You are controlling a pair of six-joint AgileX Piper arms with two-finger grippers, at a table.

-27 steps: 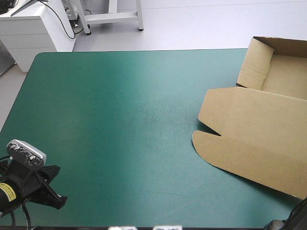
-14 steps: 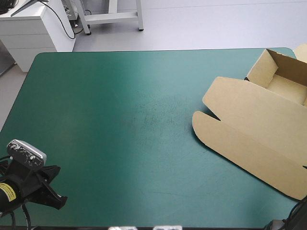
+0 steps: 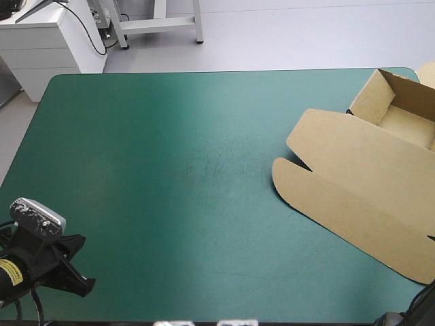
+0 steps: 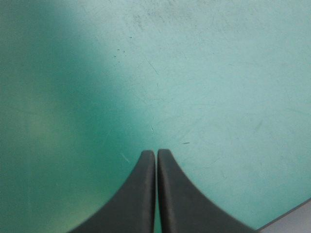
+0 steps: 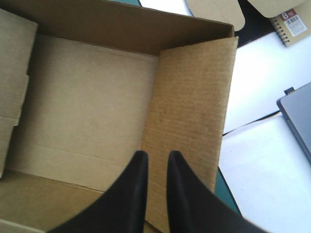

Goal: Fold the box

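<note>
The box point(image 3: 353, 190) is a cut sheet of plain brown board, matte, with crisp creases. It is formed into an open tray point(image 3: 370, 95) with raised walls, and its lid point(image 3: 340, 204) lies flat. The lid's free corner is a rounded tab point(image 3: 284, 193), with a small notch cut just beside it. From the right wrist, the tray floor looks smooth, while one upright side panel point(image 5: 189, 121) shows fine corrugation ribs.

The table point(image 3: 149, 149) has a teal-green cover with rounded corners. The cover is smooth but marked with thin scratches, and there is a faint scuffed patch near the centre. Beyond the far edge is pale grey floor point(image 3: 285, 34), with a white cabinet point(image 3: 47, 41) at 11 o'clock.

In the high view the box sits at 3 o'clock on the table. The tray is toward 2 o'clock at the far right corner, and the lid spreads toward 4 o'clock and runs past the right edge.

The left end effector point(image 4: 156, 153) is at 7 o'clock, well apart from the box. Its black fingers are pressed together into one pointed arch over bare cover. The right end effector point(image 5: 154, 155) is over the tray's inside at the ribbed panel. Its fingers are narrowed to a slit with brown board showing in the gap, but they hold nothing.
</note>
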